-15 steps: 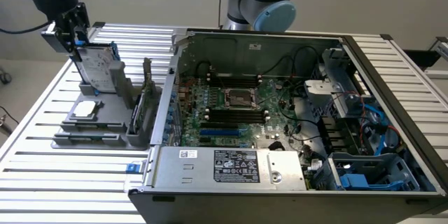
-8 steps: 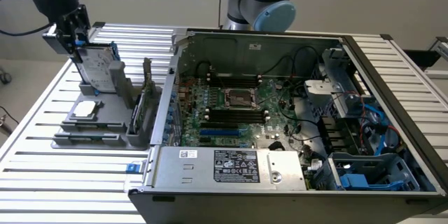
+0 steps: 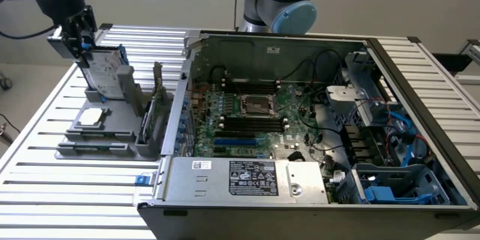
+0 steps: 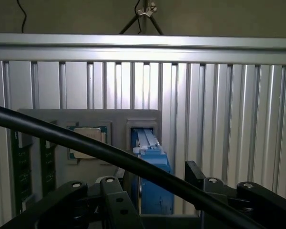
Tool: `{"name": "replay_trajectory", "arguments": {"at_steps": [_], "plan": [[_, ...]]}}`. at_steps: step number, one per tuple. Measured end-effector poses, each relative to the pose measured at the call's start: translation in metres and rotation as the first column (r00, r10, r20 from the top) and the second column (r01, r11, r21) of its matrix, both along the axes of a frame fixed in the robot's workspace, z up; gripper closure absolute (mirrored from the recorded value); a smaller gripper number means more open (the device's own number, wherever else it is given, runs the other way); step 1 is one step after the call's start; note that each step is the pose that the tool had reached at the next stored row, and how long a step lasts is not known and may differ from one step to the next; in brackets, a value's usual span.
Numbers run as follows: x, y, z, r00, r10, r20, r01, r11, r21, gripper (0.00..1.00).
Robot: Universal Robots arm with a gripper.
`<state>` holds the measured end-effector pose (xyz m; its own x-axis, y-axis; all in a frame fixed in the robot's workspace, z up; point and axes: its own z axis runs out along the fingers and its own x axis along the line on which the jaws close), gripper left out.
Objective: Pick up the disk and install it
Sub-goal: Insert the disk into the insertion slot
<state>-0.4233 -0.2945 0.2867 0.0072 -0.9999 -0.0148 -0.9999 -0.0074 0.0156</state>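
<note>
None of the task looks done. In the exterior view the disk (image 3: 105,71) stands on edge in a grey holder (image 3: 112,122) on the desk (image 3: 45,195), outside the open computer case (image 3: 300,111), on the exterior view's left. The end effector (image 3: 78,46) hangs over the disk's top edge. In the wrist view its jaws are spread wide, straddling the blue carrier (image 4: 152,171) without gripping it.

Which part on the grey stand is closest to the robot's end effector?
The blue-framed disk, standing upright right at the end effector; the square chip lies flat, farther away.
</note>
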Motion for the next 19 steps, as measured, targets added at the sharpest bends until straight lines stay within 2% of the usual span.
{"name": "replay_trajectory", "arguments": {"at_steps": [12, 15, 16, 19], "plan": [[-0.0011, 0.0002, -0.0009, 0.9999, 0.016, -0.0008, -0.016, 0.9999, 0.0001, 0.4], [-0.0011, 0.0002, -0.0009, 0.9999, 0.016, -0.0008, -0.016, 0.9999, 0.0001, 0.42], [-0.0011, 0.0002, -0.0009, 0.9999, 0.016, -0.0008, -0.016, 0.9999, 0.0001, 0.49], [-0.0012, -0.0004, -0.0009, 0.9999, 0.016, -0.0009, -0.016, 0.9999, 0.0, 0.49]]}}
